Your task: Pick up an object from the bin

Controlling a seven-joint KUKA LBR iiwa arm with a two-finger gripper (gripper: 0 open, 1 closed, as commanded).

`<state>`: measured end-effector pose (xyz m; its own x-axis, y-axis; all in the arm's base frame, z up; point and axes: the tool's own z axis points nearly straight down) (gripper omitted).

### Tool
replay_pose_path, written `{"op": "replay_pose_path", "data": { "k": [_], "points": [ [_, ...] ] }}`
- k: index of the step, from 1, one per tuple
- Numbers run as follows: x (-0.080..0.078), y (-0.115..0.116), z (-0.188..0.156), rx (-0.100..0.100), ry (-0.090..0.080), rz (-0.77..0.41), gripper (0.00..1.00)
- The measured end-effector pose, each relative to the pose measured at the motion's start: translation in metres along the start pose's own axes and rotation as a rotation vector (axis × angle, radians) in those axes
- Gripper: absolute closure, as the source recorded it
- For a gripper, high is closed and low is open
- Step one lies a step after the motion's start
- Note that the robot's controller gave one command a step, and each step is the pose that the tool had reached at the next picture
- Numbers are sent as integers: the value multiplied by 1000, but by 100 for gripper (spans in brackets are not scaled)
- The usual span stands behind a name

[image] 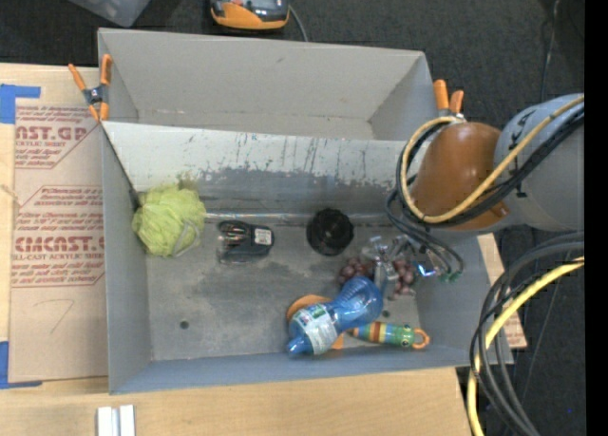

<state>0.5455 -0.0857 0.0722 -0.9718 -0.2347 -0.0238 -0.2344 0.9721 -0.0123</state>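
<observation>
The arm reaches into the grey bin (126,282) from the right, and its gripper (388,261) hangs over a dark purplish cluster (356,271) by the right wall. I cannot tell whether it is open or closed. A blue bottle (334,315) lies just nearer the front wall, its long axis slanting down-left.

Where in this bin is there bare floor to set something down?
The widest bare floor is at the view's lower left, bordered by the yellow-green ball, the small dark thing and the blue bottle. The right half is crowded: the gripper, the bottle, a black round thing and a striped toy sit close together.
</observation>
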Motion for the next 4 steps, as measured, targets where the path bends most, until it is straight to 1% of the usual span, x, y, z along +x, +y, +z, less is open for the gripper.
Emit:
{"op": "replay_pose_path", "data": {
  "k": [1, 2, 3, 4],
  "points": [
    [9, -1, 0, 0, -3, -31, 100],
    [15, 6, -6, 0, 1, -135, 100],
    [65, -13, -21, 2, -6, -85, 100],
    [51, -7, -123, -3, -1, -140, 100]
  ]
}}
